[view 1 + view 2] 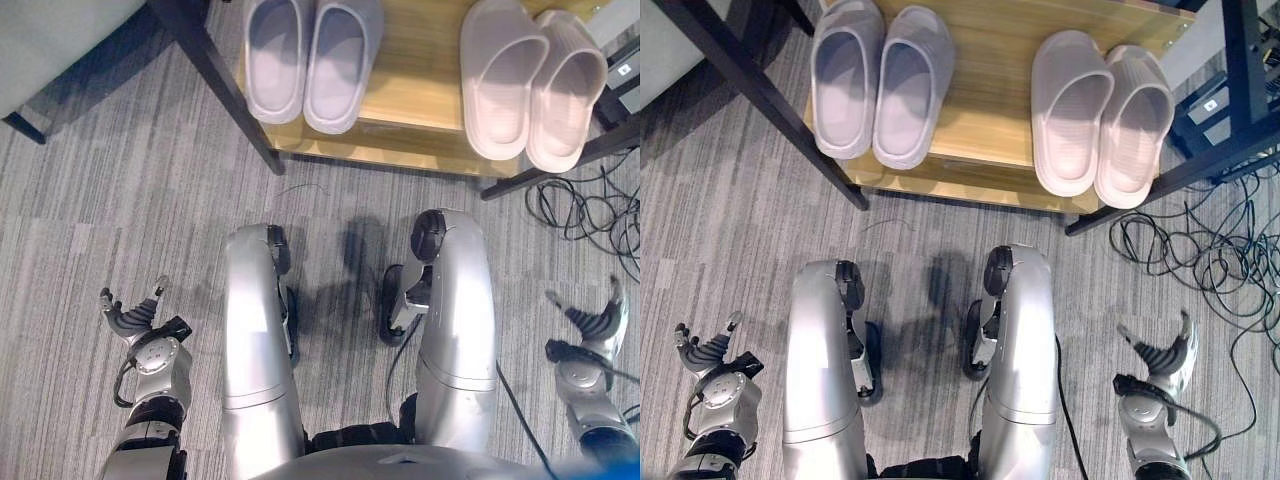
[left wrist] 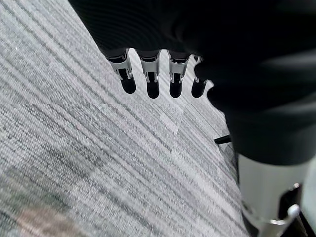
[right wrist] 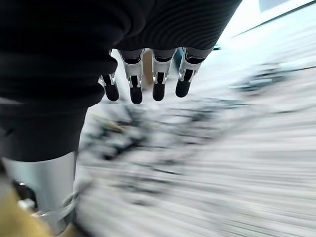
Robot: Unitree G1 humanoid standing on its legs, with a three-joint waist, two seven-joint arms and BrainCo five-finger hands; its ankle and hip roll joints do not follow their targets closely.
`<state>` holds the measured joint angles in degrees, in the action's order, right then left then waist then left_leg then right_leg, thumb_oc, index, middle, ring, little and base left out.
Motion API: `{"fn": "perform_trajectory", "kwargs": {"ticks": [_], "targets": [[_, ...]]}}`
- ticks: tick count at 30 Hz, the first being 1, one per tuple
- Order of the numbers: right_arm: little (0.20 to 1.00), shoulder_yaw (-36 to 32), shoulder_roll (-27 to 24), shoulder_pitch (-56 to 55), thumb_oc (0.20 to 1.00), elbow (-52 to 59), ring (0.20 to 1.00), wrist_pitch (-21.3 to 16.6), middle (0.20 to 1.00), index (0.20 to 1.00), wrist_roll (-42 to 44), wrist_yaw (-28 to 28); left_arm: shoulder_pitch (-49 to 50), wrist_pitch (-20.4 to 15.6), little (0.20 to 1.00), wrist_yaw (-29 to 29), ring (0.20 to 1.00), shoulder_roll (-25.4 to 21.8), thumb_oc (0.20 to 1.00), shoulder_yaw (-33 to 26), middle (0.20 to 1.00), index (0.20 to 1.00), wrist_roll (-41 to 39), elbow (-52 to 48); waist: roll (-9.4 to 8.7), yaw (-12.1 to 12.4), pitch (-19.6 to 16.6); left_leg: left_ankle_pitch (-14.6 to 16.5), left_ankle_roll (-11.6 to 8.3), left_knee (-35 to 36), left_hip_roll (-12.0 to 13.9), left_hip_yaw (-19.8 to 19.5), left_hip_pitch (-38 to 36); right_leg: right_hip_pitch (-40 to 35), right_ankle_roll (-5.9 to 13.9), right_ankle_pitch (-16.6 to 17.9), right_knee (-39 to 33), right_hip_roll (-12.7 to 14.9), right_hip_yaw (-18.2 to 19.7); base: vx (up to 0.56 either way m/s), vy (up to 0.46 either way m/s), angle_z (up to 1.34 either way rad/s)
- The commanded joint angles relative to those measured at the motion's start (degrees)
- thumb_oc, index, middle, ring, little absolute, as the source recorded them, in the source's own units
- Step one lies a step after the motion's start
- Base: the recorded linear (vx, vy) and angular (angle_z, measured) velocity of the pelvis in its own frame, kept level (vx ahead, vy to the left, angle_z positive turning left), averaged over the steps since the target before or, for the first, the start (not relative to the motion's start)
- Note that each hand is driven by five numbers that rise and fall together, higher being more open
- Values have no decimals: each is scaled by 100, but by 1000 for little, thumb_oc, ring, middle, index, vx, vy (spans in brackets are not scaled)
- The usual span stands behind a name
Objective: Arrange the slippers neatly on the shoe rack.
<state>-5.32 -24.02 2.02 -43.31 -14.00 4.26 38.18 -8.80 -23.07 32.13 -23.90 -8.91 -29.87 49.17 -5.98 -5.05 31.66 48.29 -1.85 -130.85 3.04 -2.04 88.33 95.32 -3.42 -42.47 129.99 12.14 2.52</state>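
Two pairs of slippers rest side by side on the wooden shelf [image 1: 420, 100] of the shoe rack. The lilac-grey pair [image 1: 310, 55] lies on the left of the shelf, the pale pink pair [image 1: 530, 85] on the right, toes away from me. My left hand [image 1: 135, 320] hangs low over the carpet at the lower left, fingers straight and empty. At the lower right my right hand [image 1: 590, 320] is also open and holds nothing. Both wrist views show straight fingers [image 2: 150, 81] [image 3: 158, 79] over the floor.
Black rack legs [image 1: 230, 90] slope down at the shelf's left and right [image 1: 560, 160]. A tangle of dark cables [image 1: 1200, 250] lies on the grey carpet to the right of the rack. A grey piece of furniture [image 1: 60, 40] stands at the upper left.
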Motion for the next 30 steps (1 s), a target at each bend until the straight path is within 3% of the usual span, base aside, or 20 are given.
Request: {"fn": "perform_trajectory", "kwargs": {"ticks": [1,3,7,8,13,15,20,21,22,23,28,30], "targets": [[1000,44,-126,299,1000,234,1000,-142,1000,1000,526,-142,-213,-259,1000,-137,1000,-506,1000,346,1000,1000,107,173,-247,441,-187,-1102,-232,1757,-250,-986,163,-742,362,625,-1327,232,827,-306,111,-33],[1000,338,38,872,1000,-1104,1000,-21,1000,1000,636,-488,-592,-297,1000,-313,1000,-472,1000,487,1000,1000,76,197,-75,513,-299,-1788,-192,3038,-268,-997,163,-916,427,958,-2562,284,314,-300,96,-20],[1000,641,327,894,1000,-2203,1000,193,1000,1000,568,-846,-683,-221,1000,-527,1000,-333,1000,645,1000,1000,36,629,34,469,-978,-2322,-174,4163,-239,-1021,161,-1005,429,1225,-3685,546,-170,-78,27,46],[1000,800,438,789,1000,-2544,1000,313,1000,1000,241,-888,-596,-108,1000,-546,1000,-165,1000,791,1000,1000,263,997,109,456,-1319,-2629,-163,4992,-134,-934,-203,-1434,476,1514,-4592,601,-468,-98,76,10],[1000,922,530,647,1000,-3199,1000,551,1000,1000,-72,-1149,-280,140,1000,-769,1000,161,1000,1081,1000,1000,730,1409,136,489,-1536,-3073,-199,6394,-23,-756,-1517,-2753,567,1948,-6131,583,-849,-70,27,0],[1000,892,544,561,1000,-3410,1000,621,1000,1000,-126,-1315,-142,290,1000,-922,1000,302,1000,1141,1000,1000,905,1604,140,487,-1655,-3236,-175,6997,15,-710,-2130,-3324,630,2124,-6728,560,-943,14,7,4],[1000,705,536,204,1000,-3727,1000,759,1000,1000,-161,-1817,377,861,1000,-1363,1000,532,1000,1254,1000,1000,1914,2307,146,470,-2018,-3820,-210,9242,161,-510,-4612,-5737,917,2747,-8860,365,-1407,197,-24,-3],[1000,621,606,102,1000,-3751,1000,839,1000,1000,-111,-2009,569,1043,1000,-1582,1000,655,1000,1133,1000,1000,2032,2566,158,472,-2167,-4278,-306,10382,114,-376,-5704,-6916,1011,3226,-10102,243,-1651,257,-67,-24],[1000,620,606,102,1000,-3750,1000,839,1000,1000,-111,-2009,569,1043,1000,-1582,1000,655,1000,1133,1000,1000,2033,2566,159,474,-2148,-4283,-306,10397,116,-376,-5732,-6943,1011,3231,-10116,240,-1654,316,-55,-26],[1000,608,639,26,1000,-3767,1000,908,1000,1000,-142,-2167,689,1143,1000,-1745,1000,755,1000,1098,1000,1000,2115,2678,213,474,-2241,-4462,-331,11043,97,-321,-6362,-7502,1099,3492,-10679,145,-1703,228,-23,-8],[1000,785,690,8,1000,-3760,1000,1098,1000,1000,-345,-2526,872,1291,1000,-2131,1000,957,1000,1311,1000,1000,2509,2783,359,512,-2658,-5159,-394,12816,121,-90,-7925,-8856,1304,4298,-12336,-71,-1811,232,-31,-13],[1000,847,757,-51,1000,-3772,1000,1140,1000,1000,-362,-2643,919,1316,1000,-2189,1000,1001,1000,1356,1000,1000,2632,2829,407,525,-2831,-5223,-375,13334,95,-44,-8337,-9174,1346,4473,-12762,-143,-1814,119,-33,-1]]}}
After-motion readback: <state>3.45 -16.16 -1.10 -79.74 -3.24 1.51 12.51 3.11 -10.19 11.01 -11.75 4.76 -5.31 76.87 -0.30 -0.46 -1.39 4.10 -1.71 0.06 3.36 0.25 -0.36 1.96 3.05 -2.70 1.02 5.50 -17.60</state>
